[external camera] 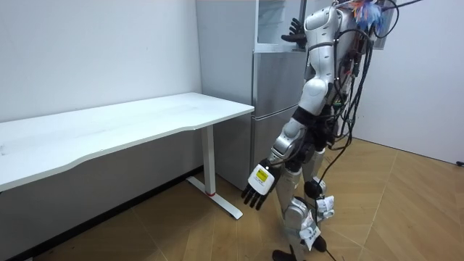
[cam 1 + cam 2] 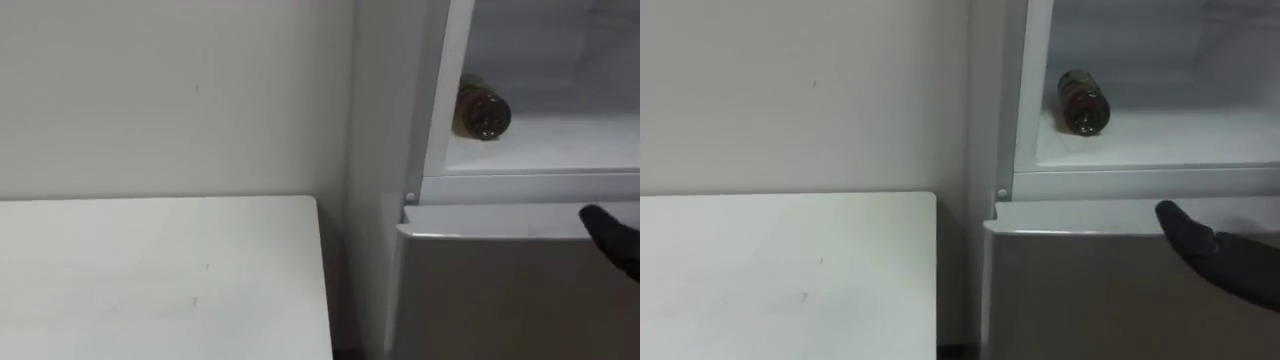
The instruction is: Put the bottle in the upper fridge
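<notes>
Bottle [image 2: 1082,101] lies on its side on the upper fridge [image 2: 1025,100] shelf [image 2: 1180,135], above and left of the right hand [image 2: 1225,258], well apart from it. That hand's fingers are straight and spread, just below the shelf's front edge, at the lower door's [image 2: 1090,290] top edge. The left hand [image 1: 259,187] hangs with fingers loose, near the counter [image 2: 790,270].

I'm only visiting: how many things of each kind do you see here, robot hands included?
Brown bottle, lying on its side: 1
Grey upright fridge: 1
White flat-topped table: 1
Black robot hands, left hand and right hand: 2
Total: 5
</notes>
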{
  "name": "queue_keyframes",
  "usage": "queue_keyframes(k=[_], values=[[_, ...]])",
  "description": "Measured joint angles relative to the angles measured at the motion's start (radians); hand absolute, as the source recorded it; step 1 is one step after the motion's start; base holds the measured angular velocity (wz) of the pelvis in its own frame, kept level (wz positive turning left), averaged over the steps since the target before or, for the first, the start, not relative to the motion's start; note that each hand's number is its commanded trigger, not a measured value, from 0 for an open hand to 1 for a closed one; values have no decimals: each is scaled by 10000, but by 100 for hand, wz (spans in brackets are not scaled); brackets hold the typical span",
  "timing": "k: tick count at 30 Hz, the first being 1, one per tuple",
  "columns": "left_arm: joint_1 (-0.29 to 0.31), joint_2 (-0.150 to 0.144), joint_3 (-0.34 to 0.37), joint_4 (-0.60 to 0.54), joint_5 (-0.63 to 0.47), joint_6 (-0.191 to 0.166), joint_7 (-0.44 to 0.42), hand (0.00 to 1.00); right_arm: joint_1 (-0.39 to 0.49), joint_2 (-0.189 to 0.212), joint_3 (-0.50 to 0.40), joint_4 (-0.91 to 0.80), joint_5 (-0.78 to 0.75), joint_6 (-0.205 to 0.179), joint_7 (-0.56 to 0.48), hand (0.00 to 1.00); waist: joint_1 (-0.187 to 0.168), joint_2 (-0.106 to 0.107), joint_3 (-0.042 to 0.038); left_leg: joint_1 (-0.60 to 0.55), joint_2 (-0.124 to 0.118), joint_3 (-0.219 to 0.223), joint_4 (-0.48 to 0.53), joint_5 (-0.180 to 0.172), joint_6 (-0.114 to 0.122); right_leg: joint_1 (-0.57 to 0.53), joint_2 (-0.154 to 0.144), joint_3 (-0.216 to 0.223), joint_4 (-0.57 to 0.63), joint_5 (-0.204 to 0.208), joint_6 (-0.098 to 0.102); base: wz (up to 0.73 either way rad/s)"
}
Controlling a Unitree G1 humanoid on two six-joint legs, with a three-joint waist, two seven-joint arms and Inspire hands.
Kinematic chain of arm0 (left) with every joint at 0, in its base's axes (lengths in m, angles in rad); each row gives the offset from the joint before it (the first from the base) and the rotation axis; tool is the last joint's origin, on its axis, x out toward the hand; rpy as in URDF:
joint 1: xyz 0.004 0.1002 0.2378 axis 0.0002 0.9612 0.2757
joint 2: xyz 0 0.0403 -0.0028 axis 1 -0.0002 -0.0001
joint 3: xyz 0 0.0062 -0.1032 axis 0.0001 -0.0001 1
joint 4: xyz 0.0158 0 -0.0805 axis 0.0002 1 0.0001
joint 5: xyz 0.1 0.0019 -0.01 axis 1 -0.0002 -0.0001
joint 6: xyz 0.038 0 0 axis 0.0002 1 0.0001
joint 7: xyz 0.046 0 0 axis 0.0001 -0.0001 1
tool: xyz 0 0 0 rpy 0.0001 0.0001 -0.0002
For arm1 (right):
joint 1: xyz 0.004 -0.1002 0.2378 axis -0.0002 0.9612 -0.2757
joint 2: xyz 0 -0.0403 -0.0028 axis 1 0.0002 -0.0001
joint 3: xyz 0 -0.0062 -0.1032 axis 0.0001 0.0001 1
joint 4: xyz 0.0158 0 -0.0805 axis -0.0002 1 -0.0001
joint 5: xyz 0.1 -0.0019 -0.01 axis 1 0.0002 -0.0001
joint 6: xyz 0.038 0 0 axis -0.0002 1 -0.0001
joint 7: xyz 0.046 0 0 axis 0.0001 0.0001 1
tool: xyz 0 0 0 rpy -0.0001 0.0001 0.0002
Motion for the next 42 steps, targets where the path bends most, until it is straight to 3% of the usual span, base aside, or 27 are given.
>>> queue_keyframes(k=[3,7,14,21,25,31,42], values=[[-35,-35,-196,73,-28,-47,26,0,581,343,39,415,-1032,-127,-162,0,-100,66,51,17,-1,98,-5,-27,8,-25,30,123,-24,-1,-3,-9],[-128,-46,-433,96,-55,-157,231,0,1395,822,393,1327,-1309,-189,-712,0,-84,56,40,35,-11,120,-47,-34,15,-40,40,268,-27,-4,1,-5],[-119,-60,-480,283,-185,-466,426,0,1534,1390,837,3667,-1424,-299,-1086,0,-78,203,42,83,-3,299,-127,-39,9,-123,79,502,-26,-9,10,-9],[-221,-150,-589,357,-493,-529,418,0,1650,1785,1466,6826,-1223,-486,-1334,0,-82,213,22,91,-19,287,-106,-38,9,-95,34,346,-46,-11,14,0],[-105,-148,-582,344,-592,-529,405,0,1649,1819,1712,8964,-594,-385,-1109,0,-70,271,-23,111,-24,217,-86,-39,11,0,-48,265,-177,-19,26,4],[57,-150,-586,620,-585,-522,401,0,1635,1830,2142,11706,-36,-348,-616,0,76,265,1,286,-38,150,-88,-44,7,187,-44,307,-167,-99,30,3],[187,-199,-579,648,-176,-411,314,0,1313,2220,2489,13112,297,23,1536,0,192,225,61,234,-18,22,-93,-71,-2,182,-42,235,-154,-127,29,2]])
